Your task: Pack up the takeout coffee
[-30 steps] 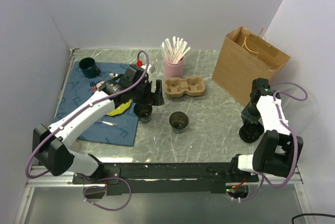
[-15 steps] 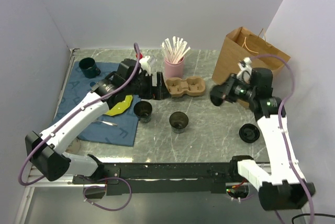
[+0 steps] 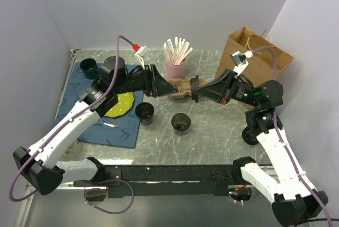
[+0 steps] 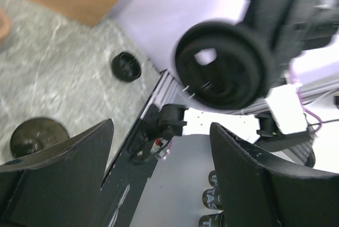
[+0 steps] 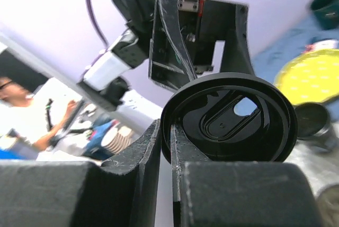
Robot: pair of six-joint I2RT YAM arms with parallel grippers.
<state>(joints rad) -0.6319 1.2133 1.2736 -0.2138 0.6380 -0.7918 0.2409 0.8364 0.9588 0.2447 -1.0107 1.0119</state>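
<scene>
Two dark open coffee cups point(image 3: 144, 112) point(image 3: 181, 123) stand on the marble table in front of a cardboard cup carrier point(image 3: 183, 88). My right gripper point(image 3: 197, 93) point(image 5: 166, 127) is raised over the middle of the table and is shut on the rim of a black lid point(image 5: 230, 118) point(image 4: 228, 65), held on edge. My left gripper point(image 3: 161, 86) point(image 4: 161, 126) is also in the air. It faces the lid from the left, jaws open with nothing between them. A second black lid point(image 3: 251, 134) point(image 4: 126, 66) lies on the table at the right. The brown paper bag point(image 3: 254, 65) stands at the back right.
A pink cup of wooden stirrers point(image 3: 176, 60) stands behind the carrier. On the left a blue cloth point(image 3: 124, 134) carries a yellow plate point(image 3: 119, 104) and a dark green cup point(image 3: 89, 69). White walls close in three sides.
My right arm lifted a lid from the table's right side and swung it left to the middle. My left arm rose from the cup and turned toward it, jaws narrowing slightly.
</scene>
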